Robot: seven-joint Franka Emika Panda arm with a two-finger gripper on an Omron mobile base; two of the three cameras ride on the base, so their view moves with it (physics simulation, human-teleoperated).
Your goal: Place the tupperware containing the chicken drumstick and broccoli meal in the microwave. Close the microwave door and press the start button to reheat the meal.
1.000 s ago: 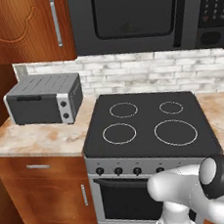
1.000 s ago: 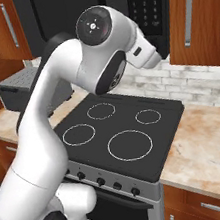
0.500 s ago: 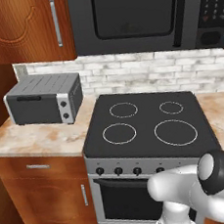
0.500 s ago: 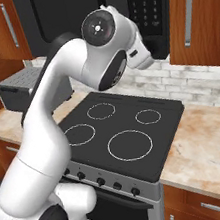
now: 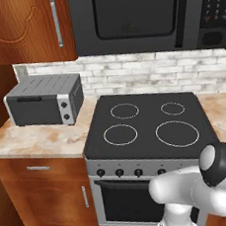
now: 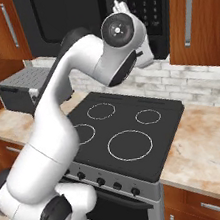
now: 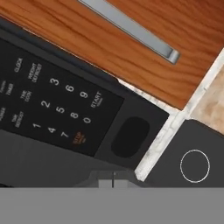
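The microwave (image 5: 144, 17) hangs above the stove (image 5: 149, 126), door (image 5: 123, 14) closed. The jaws are pressed together, just left of the keypad (image 7: 52, 105) and its large oval button (image 7: 130, 136).

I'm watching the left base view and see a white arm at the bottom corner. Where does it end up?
Observer: It bends up over the stove to the keypad panel on the right side of the microwave.
Visitor: What is the hand facing?
Observer: The hand view shows number keys, a START label and a dark oval button. The gripper looks shut, with its tips together.
Visitor: What is right of the microwave?
Observer: A wooden cabinet with a vertical metal bar handle.
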